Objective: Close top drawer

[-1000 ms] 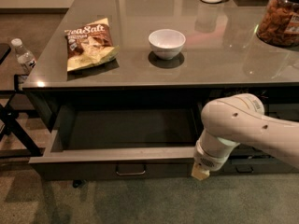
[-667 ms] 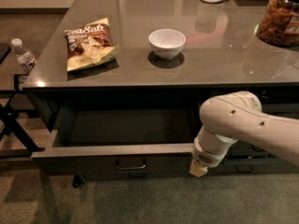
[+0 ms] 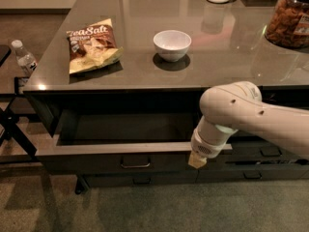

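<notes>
The top drawer [image 3: 111,159] is a wide dark grey drawer under the counter, pulled partly out, with grey inner walls and an empty inside. A small metal bar handle [image 3: 134,164] sits at the centre of its front panel. My gripper [image 3: 196,161] hangs from the white arm at the right end of the drawer's front edge, against the top of the front panel. The arm hides the drawer's right end.
On the glossy counter [image 3: 145,76] lie a chip bag [image 3: 91,44] and a white bowl [image 3: 172,44]; a jar of snacks [image 3: 288,19] stands at the right. Lower drawers [image 3: 251,174] sit beneath. A water bottle [image 3: 23,57] and black stand legs [image 3: 12,132] are at the left.
The drawer has slid inward toward the counter, showing less of its inside. My arm and gripper have moved in with its front edge.
</notes>
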`<state>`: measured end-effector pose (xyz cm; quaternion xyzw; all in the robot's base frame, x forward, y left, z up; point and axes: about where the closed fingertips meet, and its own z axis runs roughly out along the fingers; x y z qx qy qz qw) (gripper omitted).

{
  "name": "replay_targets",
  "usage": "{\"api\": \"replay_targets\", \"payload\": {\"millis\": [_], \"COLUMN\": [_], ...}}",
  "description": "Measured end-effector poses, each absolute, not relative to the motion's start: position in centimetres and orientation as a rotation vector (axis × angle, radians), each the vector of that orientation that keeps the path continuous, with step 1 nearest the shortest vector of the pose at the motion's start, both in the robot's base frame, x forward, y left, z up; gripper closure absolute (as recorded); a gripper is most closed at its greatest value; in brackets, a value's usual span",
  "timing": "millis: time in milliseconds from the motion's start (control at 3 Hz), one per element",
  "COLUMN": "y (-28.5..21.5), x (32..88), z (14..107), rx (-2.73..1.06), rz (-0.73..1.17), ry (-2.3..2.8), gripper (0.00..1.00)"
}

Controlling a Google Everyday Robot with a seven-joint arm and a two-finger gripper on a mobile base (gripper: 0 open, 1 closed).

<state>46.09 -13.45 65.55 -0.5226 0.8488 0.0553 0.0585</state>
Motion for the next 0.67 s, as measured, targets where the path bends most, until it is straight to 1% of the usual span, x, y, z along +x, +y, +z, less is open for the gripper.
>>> {"api": "replay_targets", "payload": {"millis": [333,667], "y": [-12.05,-11.89], "x": [47.95,48.21], "z": [67.10,67.35], "rx": [-1.599,-1.599], "rz": [0.172,0.171], "ry": [2.530,2.524], "gripper": [1.00,0.84]}}
